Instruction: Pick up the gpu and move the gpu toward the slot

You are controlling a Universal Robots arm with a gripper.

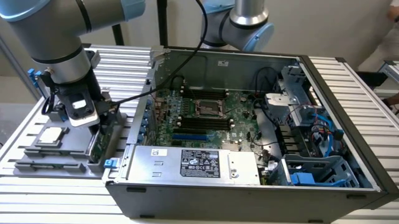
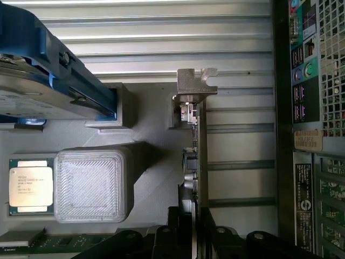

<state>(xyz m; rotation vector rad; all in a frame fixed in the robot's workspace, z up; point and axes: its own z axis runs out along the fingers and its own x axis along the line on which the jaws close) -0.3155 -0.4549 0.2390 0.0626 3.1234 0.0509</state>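
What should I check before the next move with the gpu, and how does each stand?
1. gpu standing on edge in the grey tray: ok.
2. Gripper lined up over the gpu: ok.
3. Hold on the gpu: ok.
4. Blue slot on the motherboard free: ok.
5. Black cable clear of the path into the case: cannot tell.

Note: your gripper [image 1: 93, 132] sits directly above the gpu [image 2: 201, 162], which stands on edge in the tray [image 1: 50, 166]. On one side of the gripper, the processor chip [image 2: 30, 186] and hard drive [image 2: 32, 86] rest in that tray. On the opposite side stands the computer case [image 1: 249, 189].
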